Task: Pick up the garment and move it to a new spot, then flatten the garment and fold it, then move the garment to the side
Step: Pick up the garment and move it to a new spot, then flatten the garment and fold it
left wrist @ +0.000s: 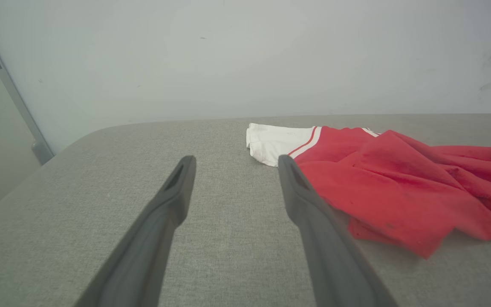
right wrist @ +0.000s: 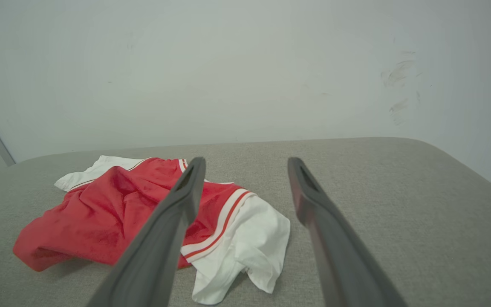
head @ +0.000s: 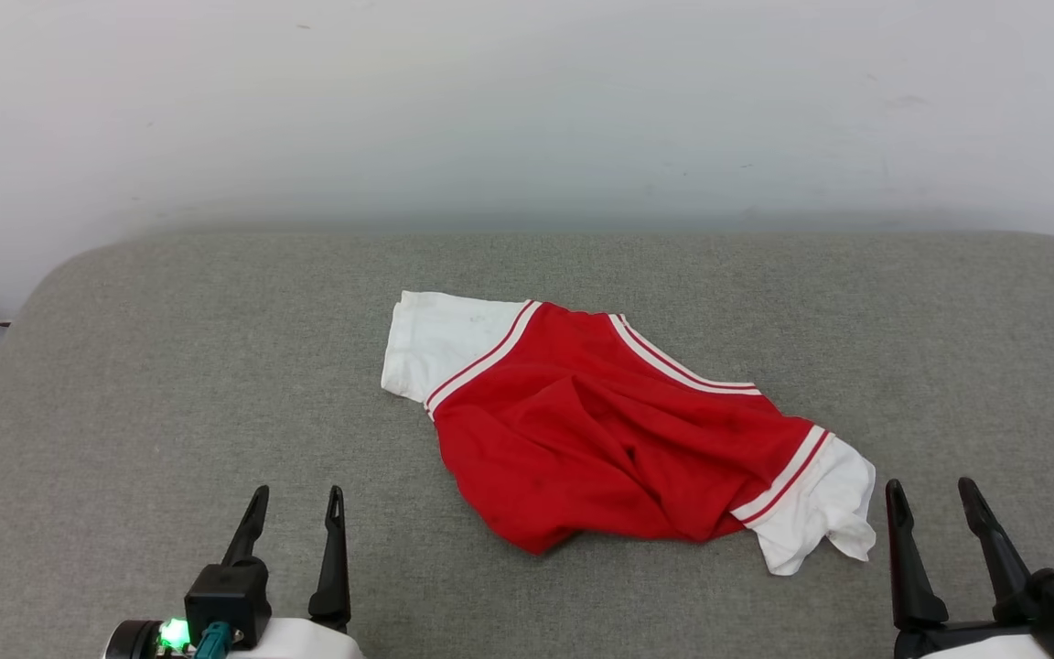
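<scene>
Currently the left hand (head: 297, 494) hovers spread apart at the near left of the grey tabletop (head: 170, 366), well clear of the garment (head: 600, 439). The garment lies crumpled at the middle, one white sleeve toward the far left and the other at the near right, just beside the right hand (head: 930, 485), which is also spread and holds nothing. Likely trouble: a pinch on the bunched red folds may catch several layers, or only a sleeve, so the cloth lifts twisted and lands harder to flatten; count one garment, two sleeves, two hands.

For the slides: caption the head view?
Crumpled red T-shirt with white sleeves on grey fabric surface; left gripper and right gripper open, clear of it.
</scene>
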